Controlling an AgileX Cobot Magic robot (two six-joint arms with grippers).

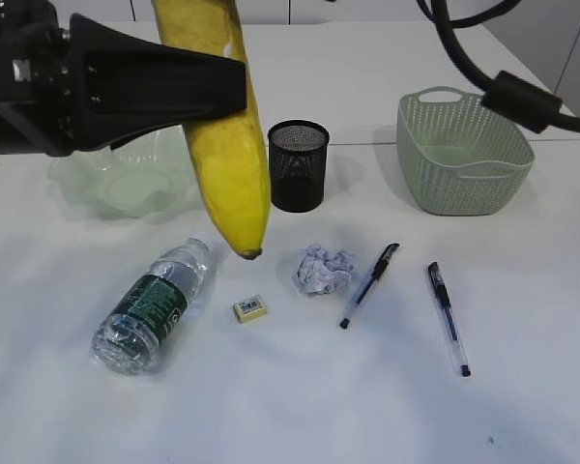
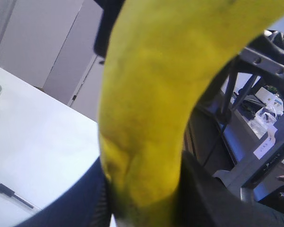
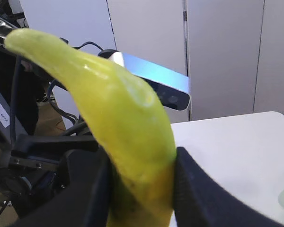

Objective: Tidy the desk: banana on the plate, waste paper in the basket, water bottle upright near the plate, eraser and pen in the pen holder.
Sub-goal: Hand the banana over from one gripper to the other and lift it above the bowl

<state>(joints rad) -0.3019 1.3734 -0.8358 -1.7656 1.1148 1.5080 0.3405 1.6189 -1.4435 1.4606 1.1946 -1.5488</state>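
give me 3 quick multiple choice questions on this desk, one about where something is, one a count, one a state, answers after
1. Where is the crumpled paper?
A. in the basket
B. on the table, between the eraser and a pen
C. on the plate

2. How many pens lie on the table?
A. one
B. two
C. three

3. How is the water bottle?
A. standing upright
B. lying on its side
C. held by an end effector

Answers:
1 B, it sits on the bare tabletop with those two either side.
2 B, a second pen lies further right.
3 B, its cap points away along the table.
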